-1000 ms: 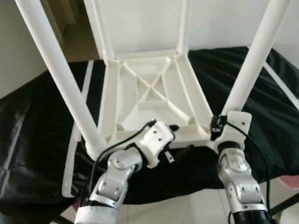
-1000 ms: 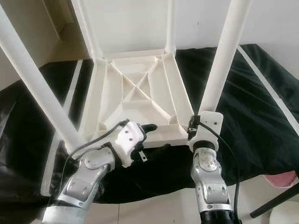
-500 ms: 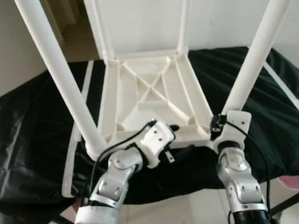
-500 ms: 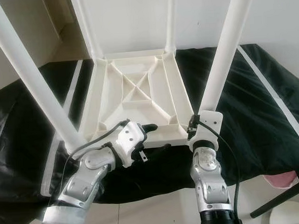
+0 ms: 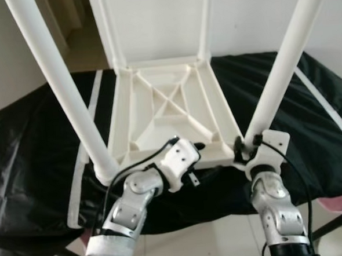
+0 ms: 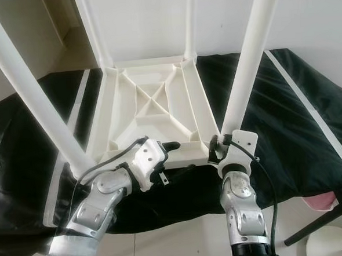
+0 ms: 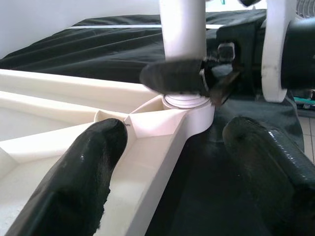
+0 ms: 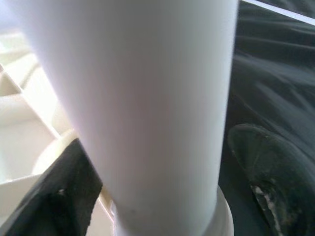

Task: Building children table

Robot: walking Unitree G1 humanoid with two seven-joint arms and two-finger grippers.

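A white plastic children's table (image 5: 168,108) lies upside down on a black cloth, its legs pointing up. My right gripper (image 5: 249,144) is open around the base of the near right leg (image 5: 283,63), where the leg enters its corner socket (image 7: 189,105). In the right wrist view that leg (image 8: 147,98) sits between the two black fingers (image 8: 268,164). My left gripper (image 5: 203,158) is open and straddles the table's near rim (image 7: 157,162), one finger (image 7: 78,172) inside the rim and one outside. The near left leg (image 5: 64,94) stands beside my left forearm.
The black cloth (image 5: 33,148) covers a low surface that ends just in front of me, with tiled floor below. Two far legs (image 5: 206,21) rise near the white wall. A pink thing (image 5: 341,202), a black strut (image 6: 322,220) and a white object (image 6: 335,243) lie at the lower right.
The whole view has shifted a little. My right wrist has turned slightly at the base of the near right leg. The left gripper stays at the rim.
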